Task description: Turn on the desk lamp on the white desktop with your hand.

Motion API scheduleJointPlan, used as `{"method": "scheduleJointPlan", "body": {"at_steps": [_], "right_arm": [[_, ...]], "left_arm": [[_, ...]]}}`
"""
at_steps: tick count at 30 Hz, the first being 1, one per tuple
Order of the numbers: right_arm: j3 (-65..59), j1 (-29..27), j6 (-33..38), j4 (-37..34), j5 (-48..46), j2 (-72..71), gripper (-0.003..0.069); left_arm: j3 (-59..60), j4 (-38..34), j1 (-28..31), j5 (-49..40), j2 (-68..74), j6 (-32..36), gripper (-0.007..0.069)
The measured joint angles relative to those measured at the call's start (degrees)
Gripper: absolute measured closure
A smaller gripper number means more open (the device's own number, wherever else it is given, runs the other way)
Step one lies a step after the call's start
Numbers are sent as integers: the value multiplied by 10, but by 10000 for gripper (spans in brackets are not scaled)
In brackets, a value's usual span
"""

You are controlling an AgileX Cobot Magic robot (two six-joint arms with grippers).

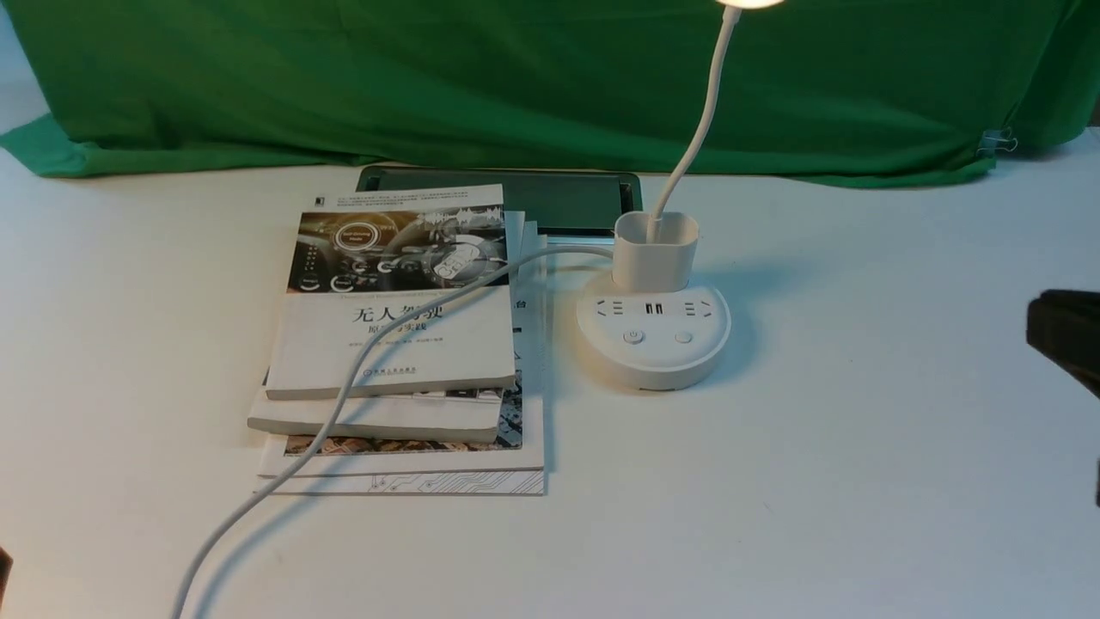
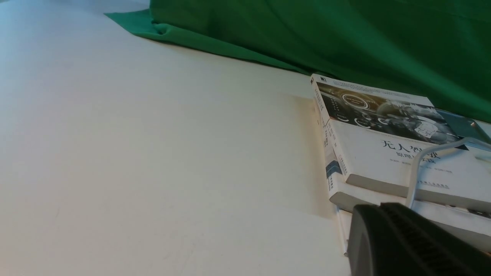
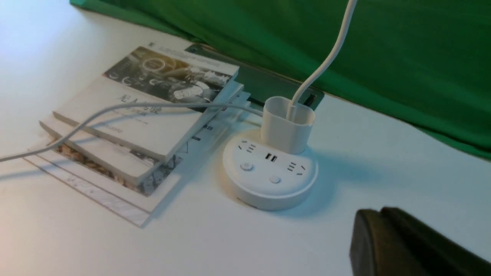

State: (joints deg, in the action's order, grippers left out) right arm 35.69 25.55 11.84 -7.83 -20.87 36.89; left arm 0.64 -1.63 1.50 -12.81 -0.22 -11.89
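Note:
The white desk lamp [image 1: 653, 340] stands on the white desktop [image 1: 859, 481], right of centre. Its puck base carries two round buttons [image 1: 633, 337], and its gooseneck rises from the square cup to a head [image 1: 750, 3] that glows bright at the top edge. My right gripper [image 1: 1066, 340] is a blurred dark shape at the right edge, well apart from the base. In the right wrist view it [image 3: 379, 214] is shut and empty, well away from the lamp base [image 3: 270, 176]. My left gripper [image 2: 378, 209] is shut and empty beside the books.
A stack of books [image 1: 404, 344] lies left of the lamp, with the white cord [image 1: 344, 404] running across it to the front edge. A dark flat tablet [image 1: 567, 198] lies behind. Green cloth [image 1: 516, 77] covers the back.

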Motion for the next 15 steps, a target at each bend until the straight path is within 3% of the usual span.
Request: {"method": "scheduleJointPlan", "body": {"at_steps": [8, 15], "right_arm": [[-100, 0, 0, 0, 91, -93, 564], [-206, -1, 7, 0, 245, -151, 542]], "left_arm": [[0, 0, 0, 0, 0, 0, 603], [0, 0, 0, 0, 0, 0, 603]]}}
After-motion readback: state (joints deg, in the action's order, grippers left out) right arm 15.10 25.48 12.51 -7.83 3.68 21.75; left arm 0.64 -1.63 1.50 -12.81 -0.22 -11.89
